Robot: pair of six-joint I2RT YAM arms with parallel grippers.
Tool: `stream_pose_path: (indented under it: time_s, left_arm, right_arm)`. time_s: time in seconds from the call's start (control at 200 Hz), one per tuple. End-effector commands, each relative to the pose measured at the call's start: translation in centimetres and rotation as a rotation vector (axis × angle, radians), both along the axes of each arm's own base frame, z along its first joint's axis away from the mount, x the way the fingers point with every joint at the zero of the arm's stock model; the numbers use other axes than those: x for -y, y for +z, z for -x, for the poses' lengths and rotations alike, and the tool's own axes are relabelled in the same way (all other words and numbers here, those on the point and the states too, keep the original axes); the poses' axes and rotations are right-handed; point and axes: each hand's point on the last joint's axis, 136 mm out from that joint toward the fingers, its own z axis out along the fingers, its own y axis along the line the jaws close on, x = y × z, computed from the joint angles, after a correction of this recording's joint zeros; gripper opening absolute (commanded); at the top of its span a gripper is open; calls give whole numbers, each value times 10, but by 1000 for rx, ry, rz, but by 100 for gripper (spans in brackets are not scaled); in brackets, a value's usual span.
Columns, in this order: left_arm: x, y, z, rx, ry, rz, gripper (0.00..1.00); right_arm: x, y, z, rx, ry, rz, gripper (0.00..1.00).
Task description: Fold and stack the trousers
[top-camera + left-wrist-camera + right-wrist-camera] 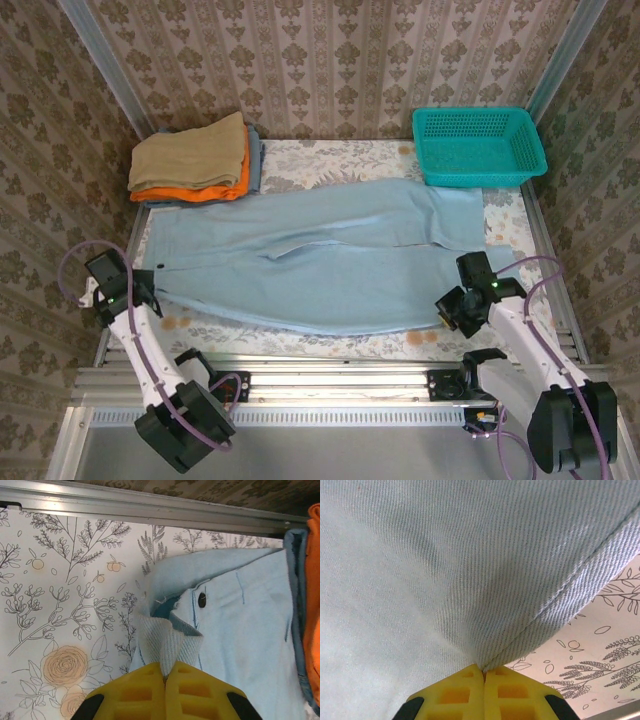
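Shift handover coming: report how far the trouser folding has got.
Done: the pale sky-blue cloth trousers lie spread flat on the floral table. In hand: left jaws shut on the waistband corner, right jaws shut on a leg's long side edge. Left: no fold visible yet; stacking, likely on the tan-and-orange folded pile, remains.

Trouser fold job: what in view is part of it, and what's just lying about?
In the job:
- trousers, spread flat
- left hand, shut on the waistband
- right hand, shut on a leg's long side edge

Lying about:
- teal basket, far right
- tan folded garment on top of orange folded garment, far left (maybe the stacking spot)
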Motion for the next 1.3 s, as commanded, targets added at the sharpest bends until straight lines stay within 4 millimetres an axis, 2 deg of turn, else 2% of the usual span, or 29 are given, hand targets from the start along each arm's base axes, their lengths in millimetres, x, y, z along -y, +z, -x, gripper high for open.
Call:
stream_pose_path:
  time_s: [0.0,0.035,0.085,0.22,0.265,0.285,0.325,0.35,0.435,0.505,0.615,0.715,0.83,1.12,1.24,1.295]
  left_arm:
    - [2,21,9,8,-2,-20,0]
    - [2,24,10,22,2,-28,0]
    - [1,27,12,41,11,-41,0]
    - [1,19,16,23,11,-32,0]
    - [1,15,14,25,5,-25,0]
    - [1,14,14,26,5,-22,0]
    - [1,11,12,25,4,-16,0]
    - [1,9,11,25,2,-11,0]
    - [-1,8,10,13,-5,-12,0]
    - [-4,7,11,5,-7,-14,0]
    - [-5,2,13,12,-1,0,0]
    - [-5,-4,13,18,0,12,0]
    - [-5,-6,12,26,-2,19,0]
    - [-3,-3,12,36,-16,22,0]
    - [-2,-5,18,23,-16,22,0]
    - [-3,-4,20,29,-15,24,0]
  right_arm:
    - [3,6,7,-19,43,13,19]
    - [6,14,1,-5,59,21,36]
    - [13,32,-12,31,76,55,43]
    - [31,83,-67,199,53,121,43]
    - [36,93,-94,260,20,132,38]
    - [37,97,-105,284,5,131,31]
    - [41,97,-129,305,-22,132,9]
    - [44,93,-142,300,-39,133,0]
    - [58,84,-190,284,-72,152,0]
    - [76,72,-218,249,-107,186,0]
    - [94,41,-242,192,-151,167,0]
    - [110,10,-244,93,-172,170,0]
    - [128,-15,-230,12,-232,152,0]
    - [181,-34,-203,-80,-333,137,0]
    - [203,-35,-200,-78,-368,139,0]
    - [210,-32,-205,-50,-369,134,0]
